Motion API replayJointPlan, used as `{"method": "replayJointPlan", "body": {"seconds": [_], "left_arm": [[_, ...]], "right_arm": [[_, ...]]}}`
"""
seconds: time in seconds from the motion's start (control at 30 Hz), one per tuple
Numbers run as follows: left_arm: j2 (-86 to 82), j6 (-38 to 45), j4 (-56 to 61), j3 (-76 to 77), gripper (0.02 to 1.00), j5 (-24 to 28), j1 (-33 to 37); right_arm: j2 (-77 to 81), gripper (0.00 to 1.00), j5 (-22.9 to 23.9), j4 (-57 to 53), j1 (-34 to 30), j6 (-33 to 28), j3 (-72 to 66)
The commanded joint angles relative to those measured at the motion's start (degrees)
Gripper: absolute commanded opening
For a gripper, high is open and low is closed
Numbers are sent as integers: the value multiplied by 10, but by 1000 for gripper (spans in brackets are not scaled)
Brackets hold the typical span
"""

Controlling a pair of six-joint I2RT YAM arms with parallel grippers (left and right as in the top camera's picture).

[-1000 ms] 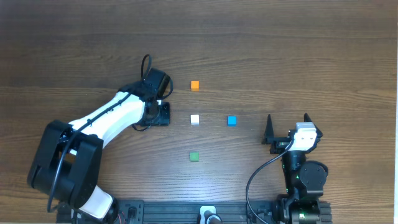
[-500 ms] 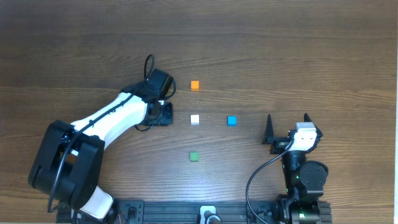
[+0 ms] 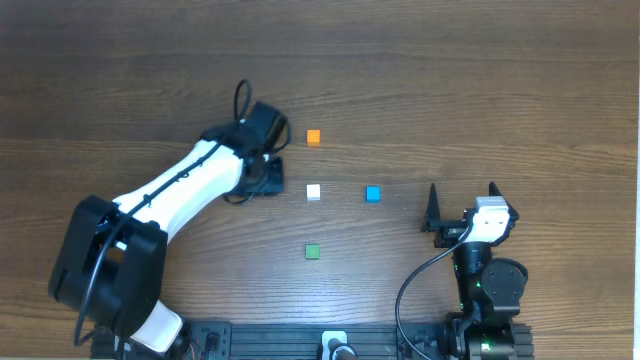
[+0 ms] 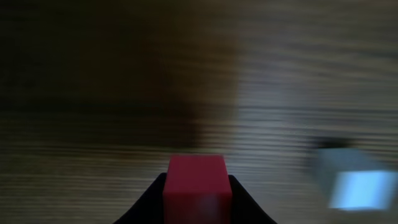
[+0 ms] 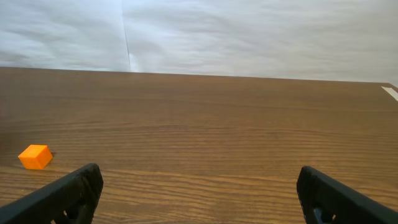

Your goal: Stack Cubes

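Red cube [image 4: 196,180] sits clamped between the fingers of the left gripper [image 3: 266,178], just left of the white cube [image 3: 313,192]. The orange cube [image 3: 314,137] lies beyond the white cube, the green cube [image 3: 312,252] nearer the arm bases, and the blue cube [image 3: 373,193] to its right. The right gripper [image 3: 462,207] rests well right of it, jaws spread wide.

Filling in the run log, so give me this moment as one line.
left fingers: shut on red cube, near white cube | right fingers: open, empty | orange cube, blue cube, green cube: unstacked on table
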Motion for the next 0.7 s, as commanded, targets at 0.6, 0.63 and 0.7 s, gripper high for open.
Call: {"method": "replayJointPlan", "body": {"seconds": [0.6,0.63,0.7], "left_arm": [[74,-128,-37,131,169,15,-115],[74,-128,-40,131,165,16,-115],[75,-128,-45,131,167,17,-116]], "right_arm": [[-5,989,-1,2,-3,0,-5],[-5,993,-1,1,-3,0,-5],[-5,991,-1,2,-3,0,-5]]}}
